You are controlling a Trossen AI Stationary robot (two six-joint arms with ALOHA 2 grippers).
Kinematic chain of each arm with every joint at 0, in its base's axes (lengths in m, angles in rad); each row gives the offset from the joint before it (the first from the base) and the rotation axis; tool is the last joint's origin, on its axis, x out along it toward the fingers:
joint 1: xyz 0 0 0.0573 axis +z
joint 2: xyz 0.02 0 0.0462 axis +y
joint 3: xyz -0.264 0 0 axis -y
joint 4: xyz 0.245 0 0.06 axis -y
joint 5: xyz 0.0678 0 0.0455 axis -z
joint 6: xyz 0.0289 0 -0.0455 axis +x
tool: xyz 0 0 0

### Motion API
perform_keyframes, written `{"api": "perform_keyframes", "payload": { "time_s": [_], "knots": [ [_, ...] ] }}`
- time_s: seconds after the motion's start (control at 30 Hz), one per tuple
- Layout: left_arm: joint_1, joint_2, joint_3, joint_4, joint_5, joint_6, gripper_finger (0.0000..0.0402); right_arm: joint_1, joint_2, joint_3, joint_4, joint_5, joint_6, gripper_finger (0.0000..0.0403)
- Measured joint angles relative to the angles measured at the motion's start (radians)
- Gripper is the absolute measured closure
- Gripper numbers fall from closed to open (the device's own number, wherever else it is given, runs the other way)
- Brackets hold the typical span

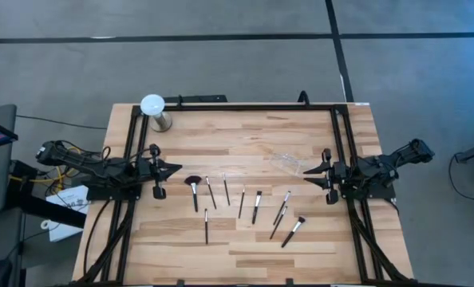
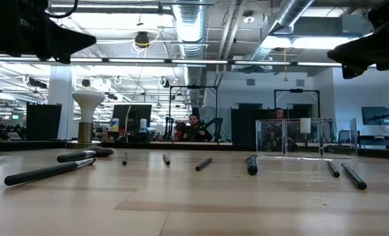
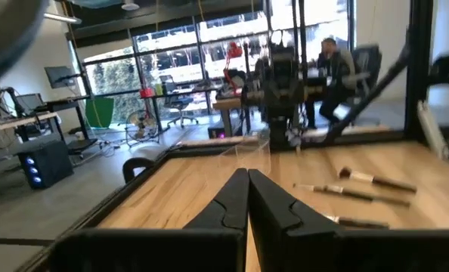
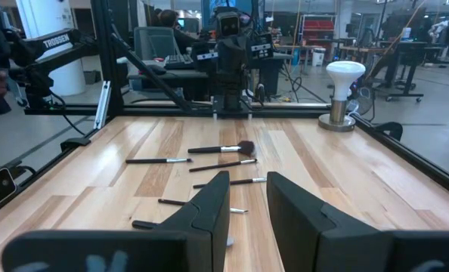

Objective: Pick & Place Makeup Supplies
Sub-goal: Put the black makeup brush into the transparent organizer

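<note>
brushes [image 1: 241, 203] lie spread out in the middle of the table [image 1: 245, 135], between the two arms, and none is held. most of them point away from the front edge, a few lean a bit. the fan brush [image 1: 193, 188] with the wide reddish head is the one nearest the left gripper [image 1: 173, 168], just off its tip and toward the front. the left gripper has its fingers pressed together with nothing in them. the right gripper [image 1: 309, 170] waits at the other side with a gap between its fingers and holds nothing; a short brush [image 1: 286, 197] lies near it, also toward the front. the clear box [image 1: 286, 162] sits just beside the right fingertips.

i think the left arm is closer to the fan brush. its fingers would need to part and come down across the thin handle, not along it.

from table height the brushes show spread out and can be told apart. from above the thin handles are easy to count.
</note>
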State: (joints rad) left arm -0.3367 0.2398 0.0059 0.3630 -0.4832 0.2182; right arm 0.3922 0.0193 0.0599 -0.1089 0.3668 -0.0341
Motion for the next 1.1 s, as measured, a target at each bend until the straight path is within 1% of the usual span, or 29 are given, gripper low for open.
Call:
{"api": "perform_keyframes", "payload": {
  "time_s": [0.1,0.2,0.33,0.47,0.6,0.73,0.83,0.9,1.0,1.1],
  "knots": [
    [0.0,0.0,0.0,0.061,0.0,-0.036,0.0394,0.0,0.0,0.0,0.0,0.0,0.0,0.0321],
    [0.0,0.0,0.0,0.164,0.012,-0.043,0.0394,0.0,0.0,0.0,0.0,0.0,0.0,0.0321],
    [0.0,0.0,0.0,0.235,0.028,-0.044,0.0394,0.0,0.0,0.0,0.0,0.0,0.0,0.0321],
    [0.0,0.01,0.0,0.262,-0.043,-0.078,0.0394,0.0,0.0,0.0,0.0,0.0,0.0,0.0321],
    [0.0,0.075,0.0,0.259,-0.151,-0.104,0.0378,0.0,0.0,0.0,0.0,0.0,0.0,0.0321],
    [0.002,0.165,0.0,0.26,-0.215,-0.134,0.0344,0.0,0.0,0.0,0.0,0.0,0.0,0.0321],
    [0.024,0.233,0.0,0.262,-0.241,-0.187,0.0317,0.0,0.0,0.0,0.0,0.0,0.0,0.0321],
    [0.044,0.277,0.0,0.264,-0.25,-0.252,0.0303,0.0,0.0,0.0,0.0,0.0,0.0,0.0321],
    [0.08,0.342,0.0,0.265,-0.251,-0.372,0.0289,0.0,0.0,0.0,0.0,0.0,0.0,0.0321],
    [0.108,0.399,0.0,0.267,-0.253,-0.46,0.0283,0.0,0.0,0.0,0.0,0.0,0.0,0.0321]
  ]
}}
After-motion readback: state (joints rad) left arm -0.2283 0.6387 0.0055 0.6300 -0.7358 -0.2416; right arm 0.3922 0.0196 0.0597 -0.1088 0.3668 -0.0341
